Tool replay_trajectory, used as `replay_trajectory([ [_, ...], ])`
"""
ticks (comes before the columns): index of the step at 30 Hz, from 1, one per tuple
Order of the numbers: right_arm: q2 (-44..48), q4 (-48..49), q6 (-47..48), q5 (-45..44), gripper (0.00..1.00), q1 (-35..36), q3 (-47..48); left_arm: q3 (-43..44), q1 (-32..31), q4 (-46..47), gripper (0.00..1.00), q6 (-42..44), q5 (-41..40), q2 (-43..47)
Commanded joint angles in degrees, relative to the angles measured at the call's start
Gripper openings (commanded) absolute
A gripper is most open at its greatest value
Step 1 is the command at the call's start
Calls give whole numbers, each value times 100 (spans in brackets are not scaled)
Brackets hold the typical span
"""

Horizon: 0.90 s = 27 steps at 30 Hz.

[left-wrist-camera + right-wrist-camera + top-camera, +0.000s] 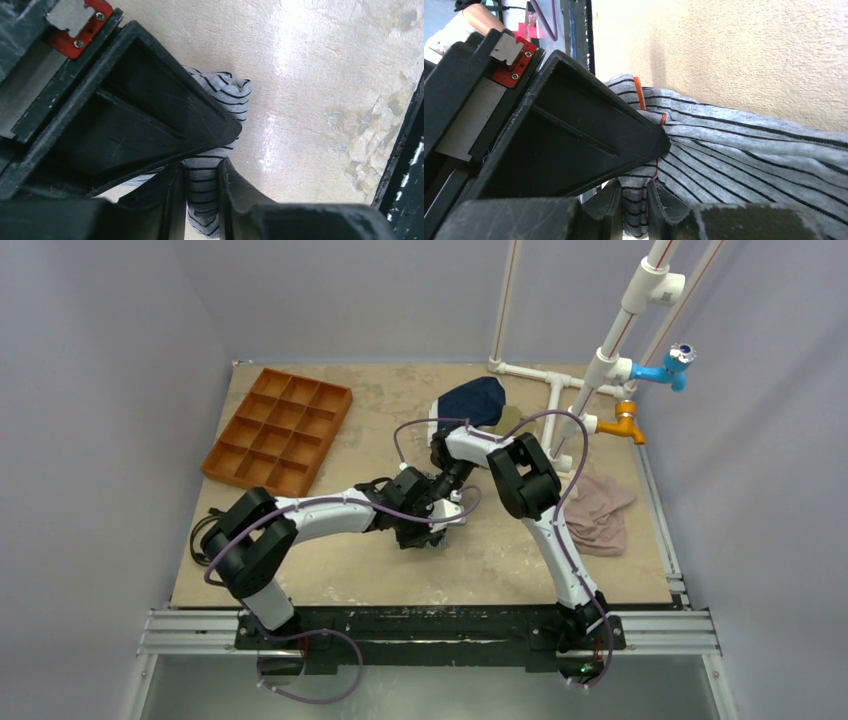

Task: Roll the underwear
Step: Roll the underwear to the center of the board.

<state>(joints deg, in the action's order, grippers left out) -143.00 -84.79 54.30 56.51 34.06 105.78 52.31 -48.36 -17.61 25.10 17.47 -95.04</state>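
Grey-and-black striped underwear lay bunched at middle of table, pinched by both arms. Left claw clamped on narrow twisted fold; left wrist view showed small cloth end past fingertip, bare table beyond. Right claw clamped on orange-trimmed edge; right wrist view alone showed broad striped spread. Top view hid underwear almost wholly under claws, yet showed navy garment far, olive-tan garment right, orange tray far left.
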Motion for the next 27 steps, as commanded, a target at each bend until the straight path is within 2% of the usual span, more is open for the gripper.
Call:
replay_trajectory([
  [1, -240, 762, 297, -1053, 17, 19, -74, 248, -23, 75, 12, -45, 177, -172],
  [4, -115, 819, 198, -1106, 25, 12, -96, 323, -19, -85, 0, -81, 321, -218],
  [5, -15, 858, 134, -1140, 31, 12, -112, 339, -22, -144, 0, -90, 409, -232],
  [9, 434, 1195, -161, -1354, 45, -5, -258, 414, -20, -303, 0, -141, 600, -297],
  [20, 1402, 1585, -737, -2237, 47, -288, -715, 654, 63, -554, 0, -260, 792, -548],
  [27, 1605, 1568, -613, -1989, 48, -600, -1042, 787, 190, -630, 0, -381, 841, -659],
])
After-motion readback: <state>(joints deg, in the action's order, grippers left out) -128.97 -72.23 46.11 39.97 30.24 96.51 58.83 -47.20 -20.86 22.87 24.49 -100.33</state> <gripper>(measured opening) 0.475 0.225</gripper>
